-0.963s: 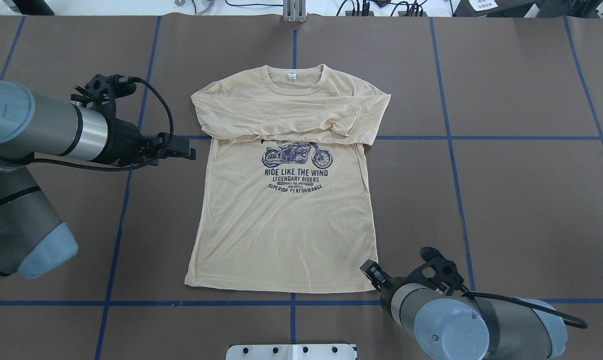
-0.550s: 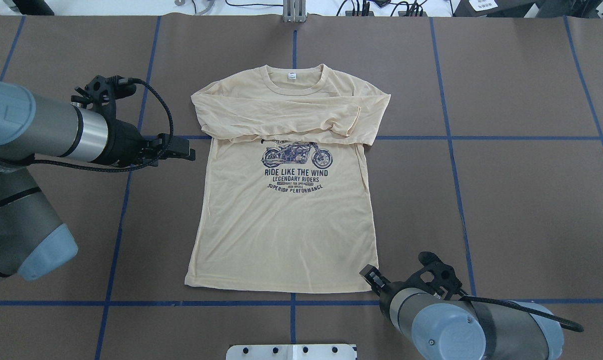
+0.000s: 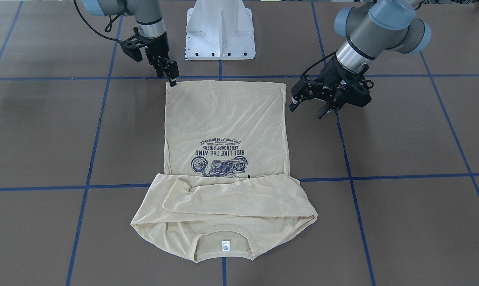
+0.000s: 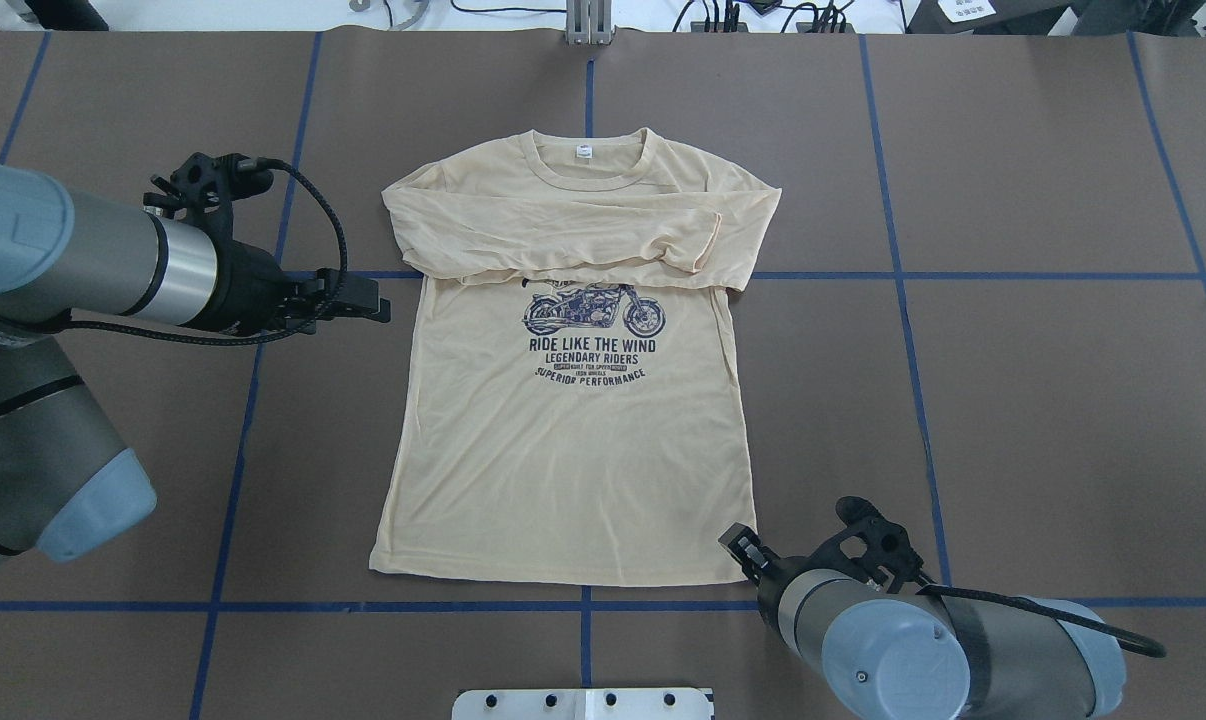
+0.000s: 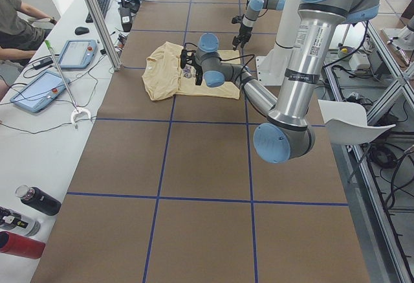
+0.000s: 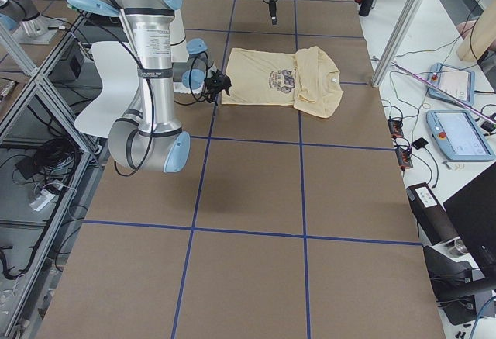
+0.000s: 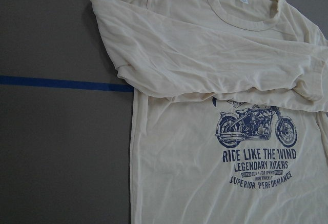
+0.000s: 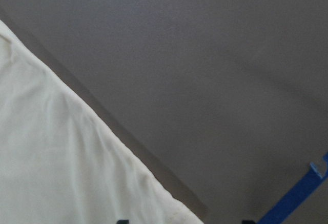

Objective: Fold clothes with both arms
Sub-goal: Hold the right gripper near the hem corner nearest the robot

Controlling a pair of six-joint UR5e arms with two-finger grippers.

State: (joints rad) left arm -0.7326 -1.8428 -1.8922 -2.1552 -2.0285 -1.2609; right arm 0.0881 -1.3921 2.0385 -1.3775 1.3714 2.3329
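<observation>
Centre of the table: the T-shirt lies flat, print up, neck away from the robot, with both sleeves folded across the chest.
Cloth: thin, light and limp, I'd say. It will sag and wrinkle when lifted, and one layer may slide off the other.
Where to grip: the two corners of the hem look best, pinching both layers so the bottom rises evenly.
Right gripper: fingers apart, tips down at the hem corner on its side, nothing clamped yet.
Left gripper: spread and empty, hovering beside the shirt's side edge, clear of the cloth.
</observation>
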